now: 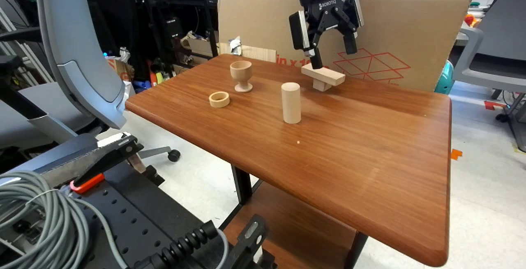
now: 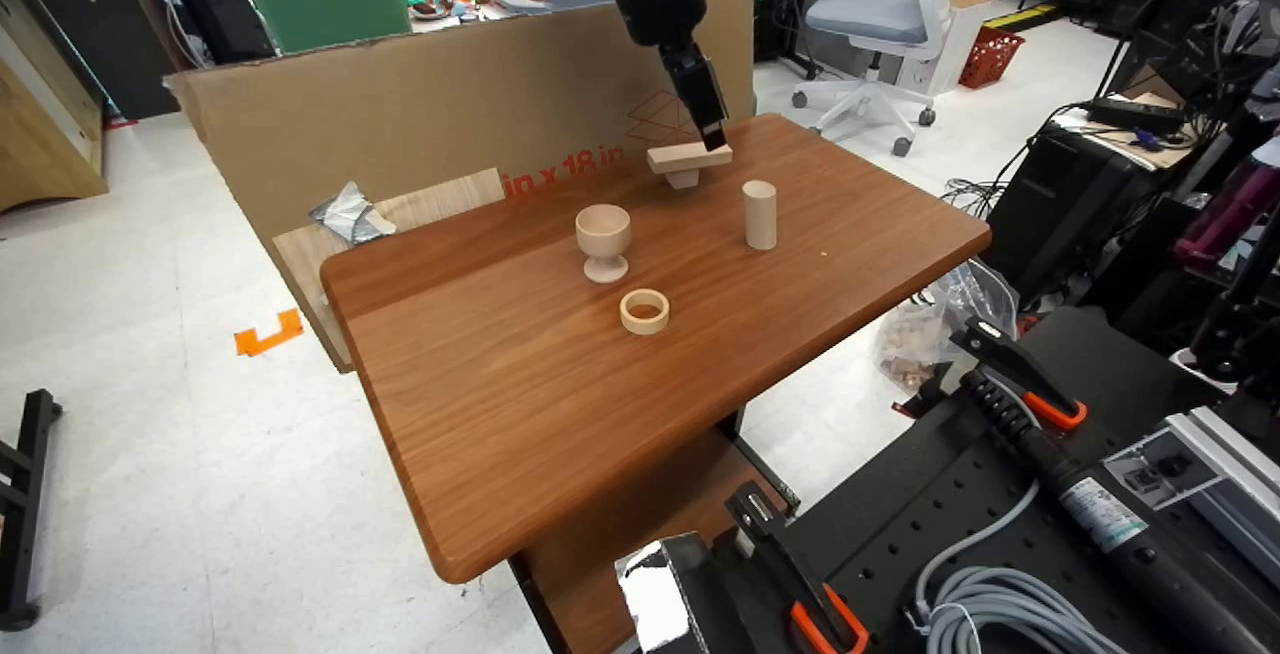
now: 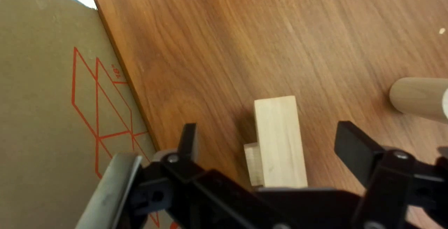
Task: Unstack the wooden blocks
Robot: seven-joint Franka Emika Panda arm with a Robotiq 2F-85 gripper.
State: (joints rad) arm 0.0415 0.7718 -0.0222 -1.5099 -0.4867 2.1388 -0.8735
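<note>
Lying flat on the left part of the brown table (image 1: 370, 170) in an exterior view is a wooden ring (image 1: 219, 103). Just beside it, to the right, a wooden goblet (image 1: 241, 73) stands upright, mouth up. Next, a wooden cylinder (image 1: 291, 104) stands on end, apart from both. Further right, near the far edge, a long wooden block (image 1: 324, 75) lies stacked on a smaller wooden block (image 1: 321, 85), overhanging it at both ends. Above hangs the gripper (image 1: 333, 54), tilted, its jaws wide apart and holding nothing. In the wrist view the long wooden block shows between the fingers (image 3: 356, 150), with a visible gap on each side; the smaller wooden block juts out on its left. Behind the table stands a cardboard sheet (image 1: 394, 26) printed in red.
</note>
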